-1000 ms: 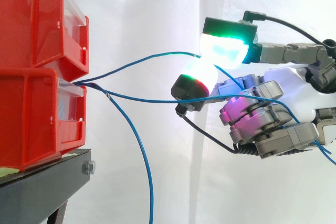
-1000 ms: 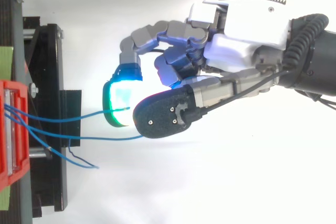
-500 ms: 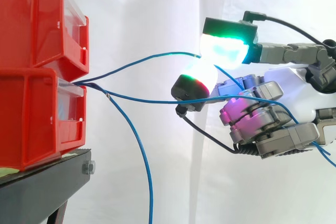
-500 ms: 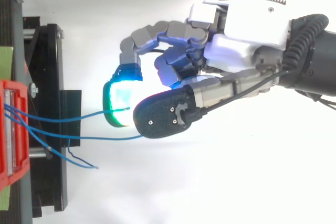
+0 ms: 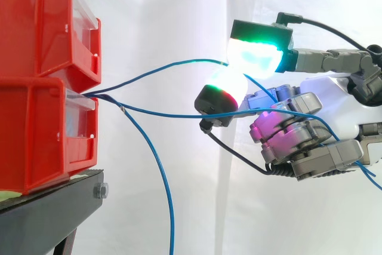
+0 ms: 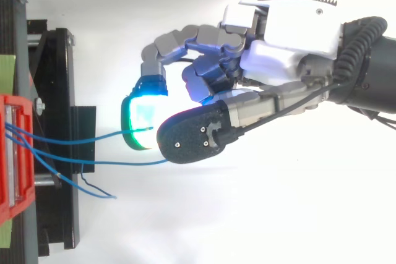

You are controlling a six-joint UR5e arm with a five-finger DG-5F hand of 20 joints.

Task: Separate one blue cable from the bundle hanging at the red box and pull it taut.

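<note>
Robot hand [image 5: 334, 97] pinches the upper blue cable [image 5: 167, 65] between glowing pads [image 5: 253, 58], which sets it apart from the other strands [image 5: 167, 112] at the red bin [image 5: 36, 135]. It bows: probably not yet taut.

A white curtain [image 5: 179, 16] hangs behind everything. Over at the left, the black stand [image 5: 48, 216] shows a silver bolt [image 5: 100, 191] at its near corner and a pale green strip [image 5: 11, 195] along its top edge.

Your hand [image 6: 278, 47] pinches one blue cable [image 6: 93, 141] between thumb and glowing pad, apart from the red box [image 6: 26, 114].
</note>
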